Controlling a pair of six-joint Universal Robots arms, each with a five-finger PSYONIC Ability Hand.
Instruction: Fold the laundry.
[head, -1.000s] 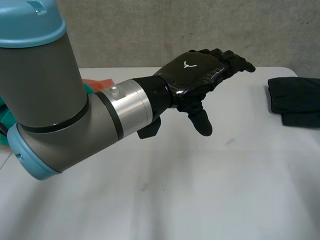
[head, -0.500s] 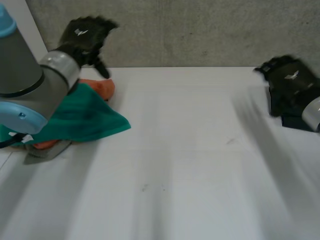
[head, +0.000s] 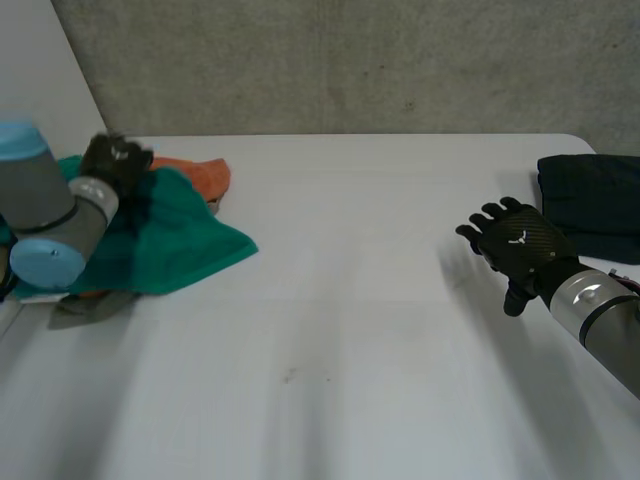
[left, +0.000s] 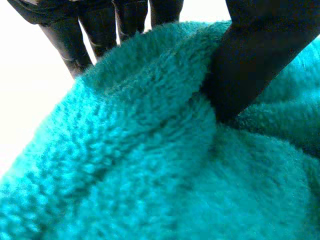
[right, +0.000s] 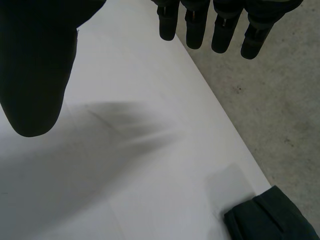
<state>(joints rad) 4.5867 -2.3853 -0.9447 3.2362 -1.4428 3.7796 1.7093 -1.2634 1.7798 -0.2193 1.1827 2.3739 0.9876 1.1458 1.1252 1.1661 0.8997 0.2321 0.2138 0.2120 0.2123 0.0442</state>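
Observation:
A teal fleece cloth (head: 175, 235) lies in a heap at the table's far left, on top of an orange cloth (head: 207, 176) and a grey one (head: 88, 306). My left hand (head: 115, 160) rests on the teal cloth's far part. In the left wrist view a raised fold of the teal cloth (left: 150, 165) stands between the thumb (left: 255, 55) and the fingers (left: 100, 30), which pinch it. My right hand (head: 520, 245) hovers over the bare table at the right with straight, spread fingers (right: 225, 30) and holds nothing.
A folded dark garment (head: 590, 205) lies at the table's right edge, just beyond my right hand; its corner (right: 272, 217) appears in the right wrist view. The white table (head: 340, 330) stretches between the two hands. A concrete wall stands behind.
My left arm swung from the table's middle to the far left and came down onto the teal cloth, closing on a fold. My right hand moved down and inward from the dark garment.

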